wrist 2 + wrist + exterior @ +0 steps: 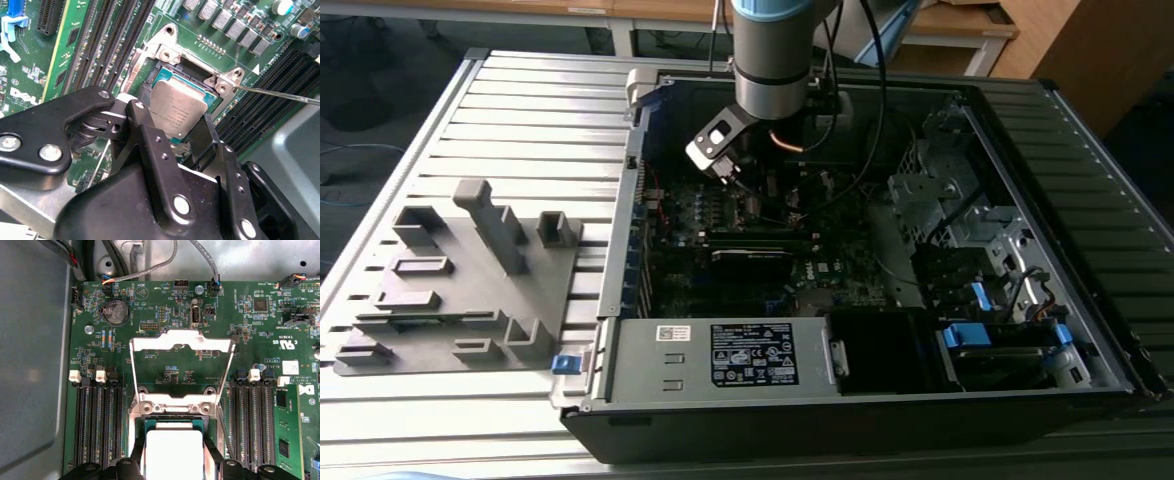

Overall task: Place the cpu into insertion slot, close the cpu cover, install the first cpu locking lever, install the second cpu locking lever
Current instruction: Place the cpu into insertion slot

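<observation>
My arm (767, 50) hangs in from twelve o'clock in the exterior view, its wrist (767, 100) near upright. My gripper (727, 170) points nearly straight down below the wrist. In the second wrist view my two black fingers (150, 140) reach forward side by side, jaws clamped on opposite edges of the cpu (177, 107).

cpu (180, 112) at slot (191, 69), cover (182, 338) open

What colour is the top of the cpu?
Silver-grey; the cpu shows best in the second wrist view.
</observation>
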Robot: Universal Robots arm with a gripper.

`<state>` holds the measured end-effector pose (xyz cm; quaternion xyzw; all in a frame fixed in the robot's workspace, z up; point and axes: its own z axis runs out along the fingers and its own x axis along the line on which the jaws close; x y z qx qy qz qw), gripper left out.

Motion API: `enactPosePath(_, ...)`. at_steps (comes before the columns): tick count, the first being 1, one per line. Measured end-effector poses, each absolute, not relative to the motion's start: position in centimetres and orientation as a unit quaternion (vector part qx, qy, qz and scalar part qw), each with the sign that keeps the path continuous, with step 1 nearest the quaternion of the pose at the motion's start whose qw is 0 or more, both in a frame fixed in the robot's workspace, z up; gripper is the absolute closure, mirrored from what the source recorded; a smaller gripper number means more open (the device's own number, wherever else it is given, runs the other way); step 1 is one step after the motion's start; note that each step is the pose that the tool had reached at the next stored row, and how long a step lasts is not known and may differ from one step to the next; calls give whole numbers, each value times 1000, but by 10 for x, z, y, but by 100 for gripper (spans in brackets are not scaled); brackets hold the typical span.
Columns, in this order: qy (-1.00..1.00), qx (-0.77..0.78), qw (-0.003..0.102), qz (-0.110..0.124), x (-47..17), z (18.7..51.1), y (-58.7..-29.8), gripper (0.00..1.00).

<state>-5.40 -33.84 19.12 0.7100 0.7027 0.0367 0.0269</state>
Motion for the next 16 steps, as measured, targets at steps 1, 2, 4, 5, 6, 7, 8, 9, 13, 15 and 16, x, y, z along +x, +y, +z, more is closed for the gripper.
enactPosePath(1, 703, 710, 27, 37, -54, 191, -338, 46)
enactPosePath(2, 703, 710, 27, 37, -54, 191, -338, 46)
enactPosePath(4, 703, 710, 27, 37, -54, 191, -338, 46)
enactPosePath(5, 703, 710, 27, 37, -54, 191, -338, 46)
enactPosePath(6, 703, 710, 27, 37, -54, 192, -338, 46)
enactPosePath(7, 703, 710, 27, 38, -54, 192, -338, 46)
enactPosePath(8, 703, 710, 27, 38, -54, 193, -338, 46)
enactPosePath(9, 703, 710, 27, 37, -54, 193, -338, 46)
enactPosePath(13, 703, 710, 27, 37, -54, 194, -339, 46)
enactPosePath(15, 703, 710, 28, 38, -54, 194, -339, 46)
enactPosePath(16, 703, 710, 28, 38, -54, 194, -339, 46)
